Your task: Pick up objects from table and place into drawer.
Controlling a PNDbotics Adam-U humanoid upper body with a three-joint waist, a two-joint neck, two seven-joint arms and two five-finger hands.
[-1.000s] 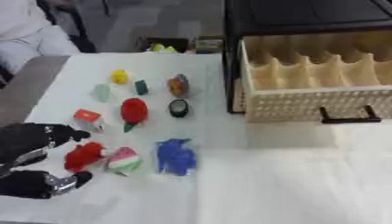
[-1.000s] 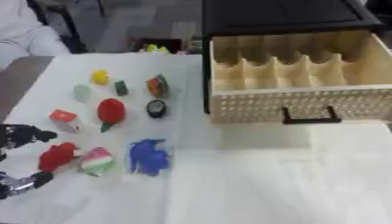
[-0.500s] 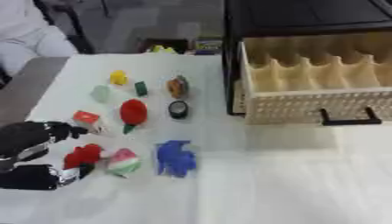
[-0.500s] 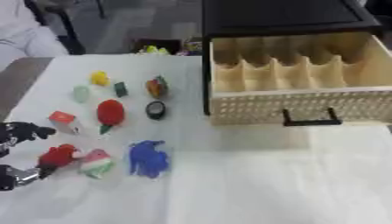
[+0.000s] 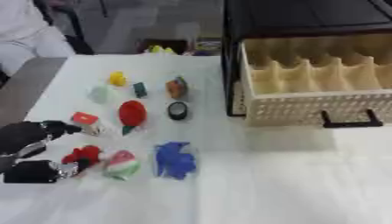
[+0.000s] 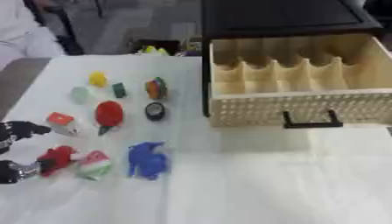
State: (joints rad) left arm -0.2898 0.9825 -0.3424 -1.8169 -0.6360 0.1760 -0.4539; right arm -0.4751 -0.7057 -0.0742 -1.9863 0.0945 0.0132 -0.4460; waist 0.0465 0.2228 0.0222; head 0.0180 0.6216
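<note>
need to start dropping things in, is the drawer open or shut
Open: the drawer is pulled out, its divided compartments showing, apparently empty.

Your left hand (image 5: 30, 151) is cut off by the left edge, so the arm behind it goes unseen, and its thumb covers part of the small red object (image 5: 82, 155). The drawer (image 5: 321, 83) runs off the right edge in the left eye view. The dark round thing (image 5: 177, 110) looks like a roll of black tape
</note>
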